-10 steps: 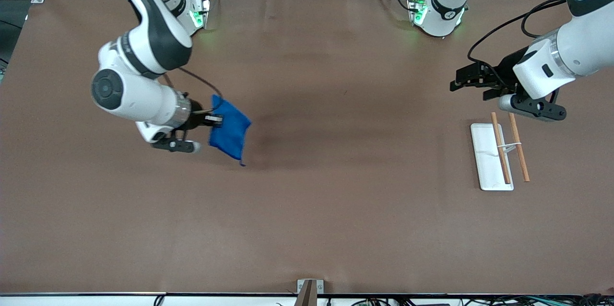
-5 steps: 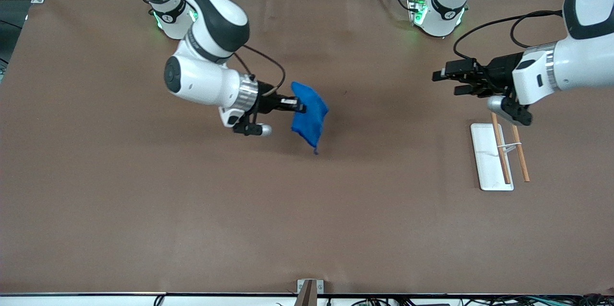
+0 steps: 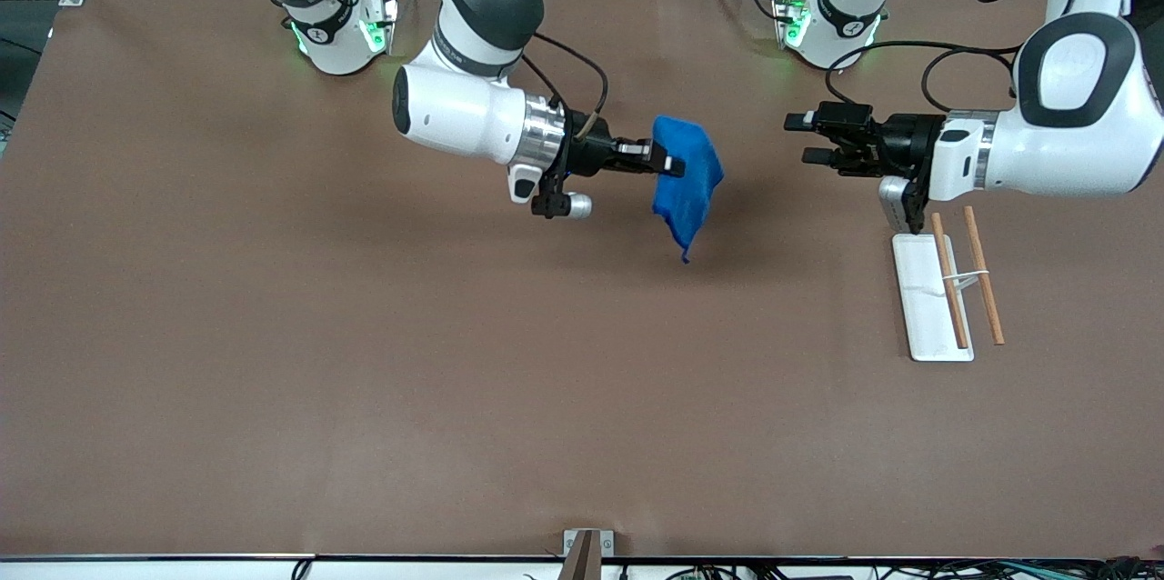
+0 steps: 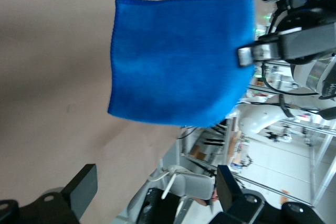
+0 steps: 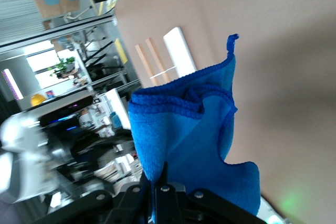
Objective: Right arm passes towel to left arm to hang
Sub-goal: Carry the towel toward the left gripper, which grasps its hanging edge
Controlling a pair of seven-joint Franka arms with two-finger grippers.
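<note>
Brown table (image 3: 273, 362) fills the frame; at upper centre the right tool (image 3: 671, 165), pinching the blue towel (image 3: 687, 180), has swung in from the frame's left toward the advancing, spread left tool (image 3: 806, 139): handover looks imminent

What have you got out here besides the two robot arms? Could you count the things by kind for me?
Blue towel, hanging from the right gripper over the table: 1
White tray, toward the left arm's end of the table: 1
Wooden rods tied with a white band, held up above the tray: 2
Total: 4
</note>
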